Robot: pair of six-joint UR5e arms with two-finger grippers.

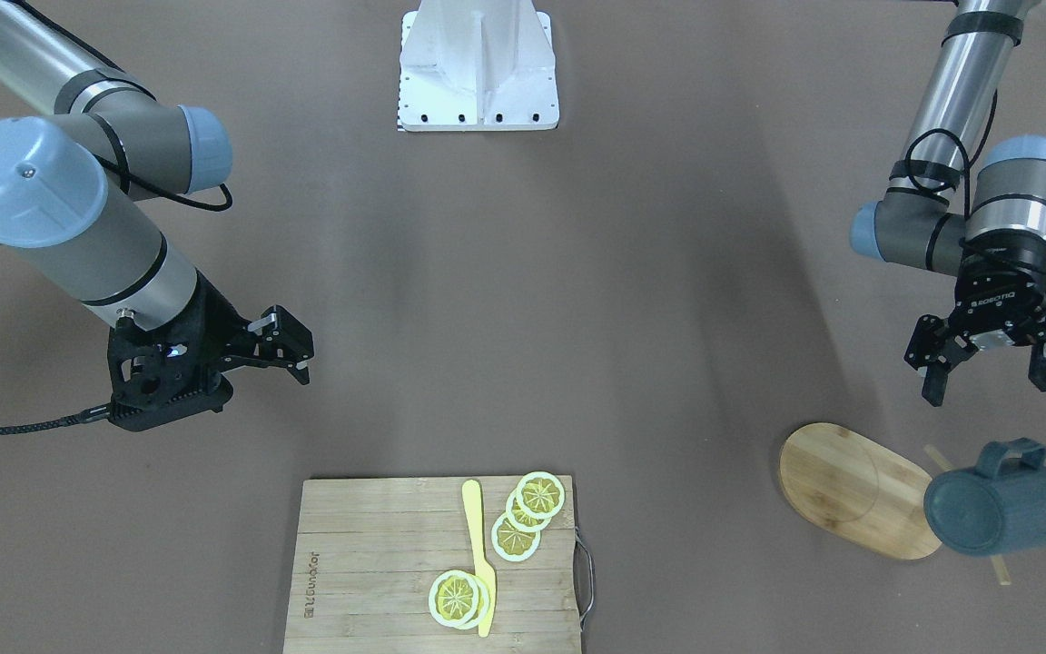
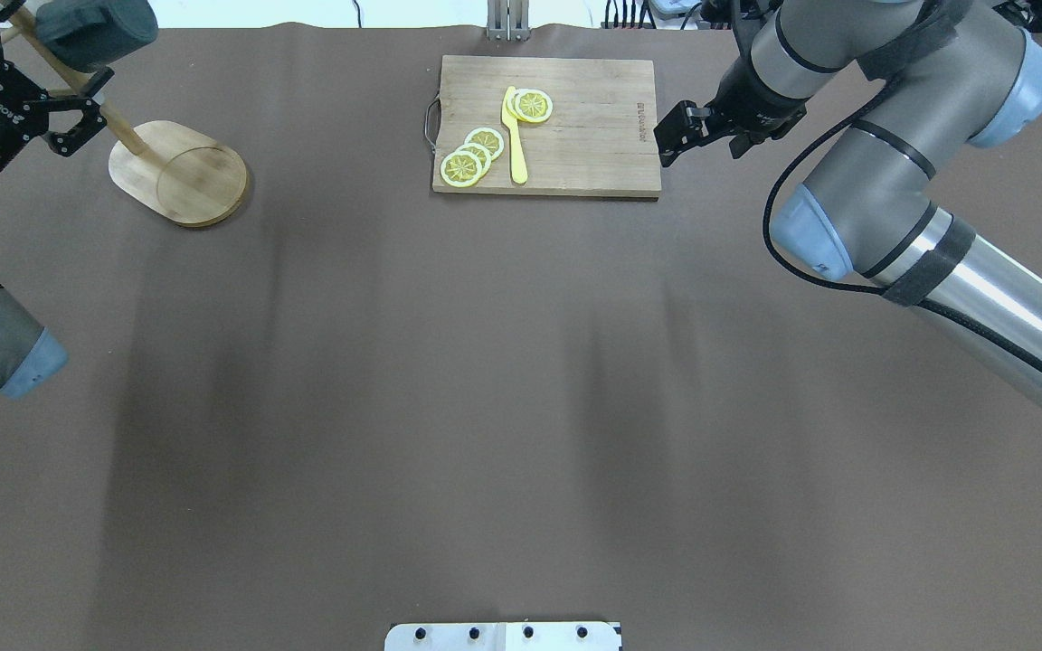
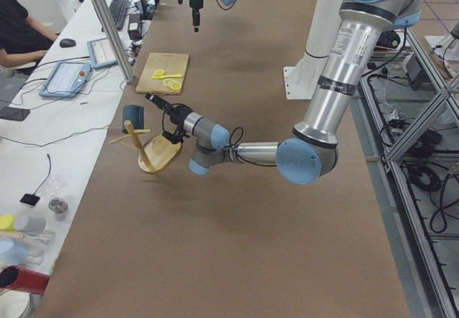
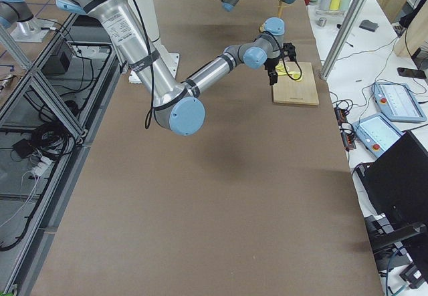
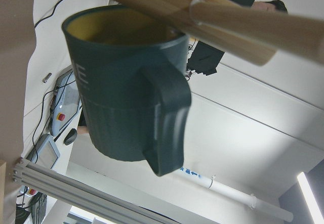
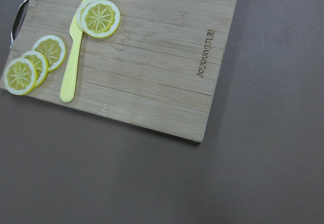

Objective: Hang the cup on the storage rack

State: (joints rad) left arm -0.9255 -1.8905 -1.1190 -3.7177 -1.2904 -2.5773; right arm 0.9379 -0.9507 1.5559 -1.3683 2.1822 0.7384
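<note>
- Brown matting covers the table in front of you, and a white mounting plate sits at the robot's edge.
- You see the storage rack near the far corner on the robot's left, its oval bamboo base flat on the mat and its pole rising with thin pegs.
- You find the cup hanging on one of those pegs with the peg inside its mouth and its loop handle free, lying sideways with its dark bottom toward the front camera; the left wrist camera shows the peg going into the mouth and the yellow inside.
- Your left gripper hangs just beside the rack, on the robot's side of the cup, fingers spread wide and holding nothing, clear of the cup.
- Your right gripper hovers beside the near right corner of the cutting board, its fingers wide open with nothing between them.
- On that board, at the middle of the far edge, you have a yellow knife lying among lemon slices.
- Beyond the table's far edge, a person sits at a desk.
</note>
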